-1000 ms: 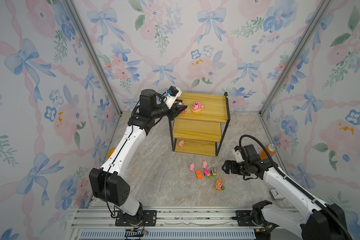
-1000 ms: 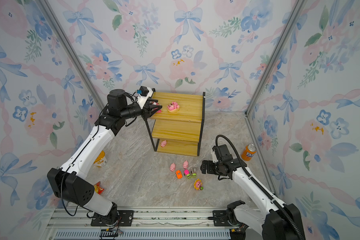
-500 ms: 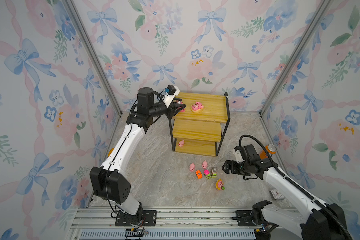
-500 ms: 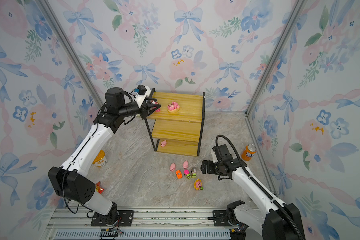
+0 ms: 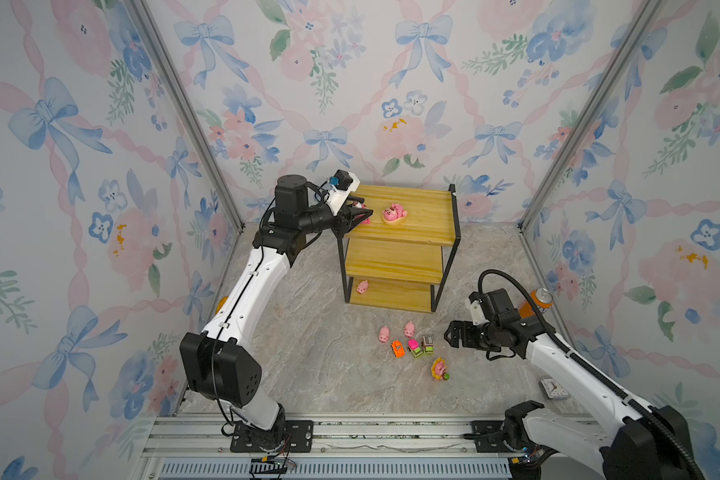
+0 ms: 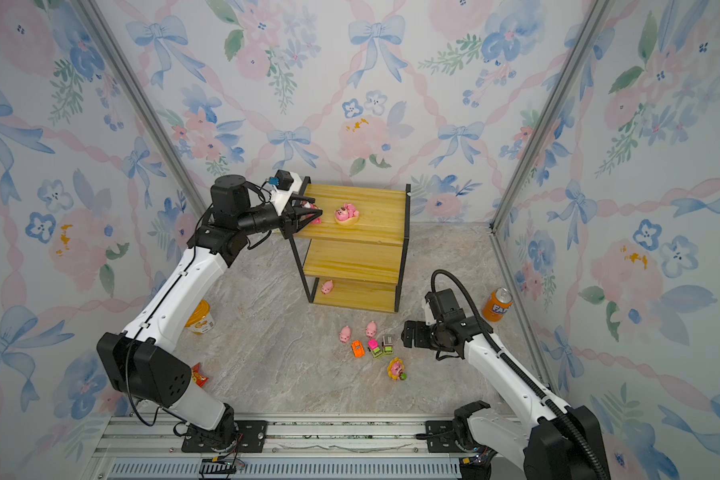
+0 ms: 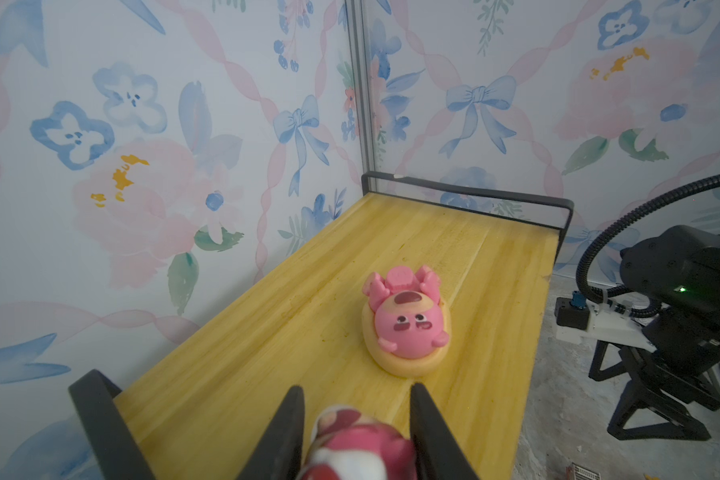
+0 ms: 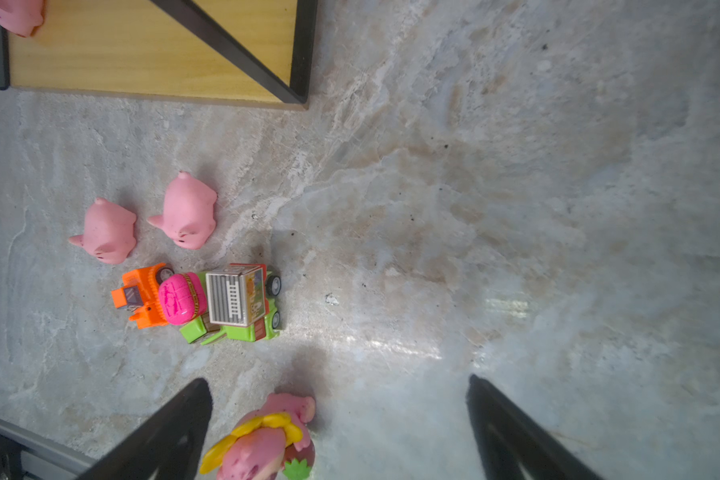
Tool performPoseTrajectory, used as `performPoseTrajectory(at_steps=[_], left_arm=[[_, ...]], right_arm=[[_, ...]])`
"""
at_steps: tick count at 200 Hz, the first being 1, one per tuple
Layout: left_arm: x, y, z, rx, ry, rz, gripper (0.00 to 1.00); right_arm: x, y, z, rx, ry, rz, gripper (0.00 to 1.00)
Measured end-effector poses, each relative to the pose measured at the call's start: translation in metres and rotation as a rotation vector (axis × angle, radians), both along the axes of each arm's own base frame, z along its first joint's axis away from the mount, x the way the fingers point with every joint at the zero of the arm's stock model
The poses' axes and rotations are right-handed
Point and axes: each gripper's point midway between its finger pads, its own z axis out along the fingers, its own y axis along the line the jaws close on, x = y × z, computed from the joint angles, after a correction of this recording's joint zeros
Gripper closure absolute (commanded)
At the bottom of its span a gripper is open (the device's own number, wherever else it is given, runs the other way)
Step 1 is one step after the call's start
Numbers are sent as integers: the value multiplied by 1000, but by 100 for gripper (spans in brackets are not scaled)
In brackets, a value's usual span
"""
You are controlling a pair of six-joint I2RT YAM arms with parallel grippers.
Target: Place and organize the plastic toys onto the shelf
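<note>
Left hand backed off a bit toward shelf end, still clamped on dark-pink bear over its top, not released yet. Right hand spread wide, idle above tabletop nr mini cars. I'd call placement pending.

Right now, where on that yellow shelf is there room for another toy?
Top board of the shelf: bare from the dish bear to the end rail. Middle board: bare where visible. Bottom board: bare right of the pig. Crowded: the top's left end, where the left gripper holds a second bear.
</note>
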Motion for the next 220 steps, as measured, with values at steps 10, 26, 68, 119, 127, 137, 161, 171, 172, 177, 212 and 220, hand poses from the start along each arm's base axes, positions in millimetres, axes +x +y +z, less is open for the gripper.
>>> performPoseTrajectory(at_steps=[10, 26, 68, 119, 127, 137, 161, 171, 172, 177, 212, 220], left_arm=[[0, 0, 0, 0, 0, 2, 67], [1, 0, 0, 1, 0, 4, 64], [2, 1, -1, 3, 0, 15, 50], [4, 3, -1, 7, -2, 28, 37], [4, 3, -2, 7, -1, 29, 35], [4, 3, -1, 7, 0, 31, 33], [5, 3, -1, 7, -1, 33, 33], [5, 4, -1, 7, -2, 37, 31], [5, 4, -1, 7, -2, 37, 31], [4, 4, 0, 7, -3, 37, 31], [0, 7, 2, 8, -9, 52, 29], [-2, 8, 3, 9, -12, 58, 29]], right_arm=[[0, 0, 0, 0, 0, 0, 2], [0, 0, 0, 0, 1, -1, 2], [0, 0, -2, -3, 8, -1, 2], [0, -1, -2, -3, 9, -3, 2], [0, -1, -2, -3, 9, -4, 2], [0, -1, -2, -3, 9, -5, 2], [0, -1, -2, -3, 9, -5, 2], [0, -1, -2, -3, 9, -5, 2], [0, -1, -2, -3, 9, -5, 2], [0, -1, -2, -3, 9, -5, 2], [0, -1, -2, -3, 9, -5, 1], [0, -1, -2, -3, 9, -5, 1]])
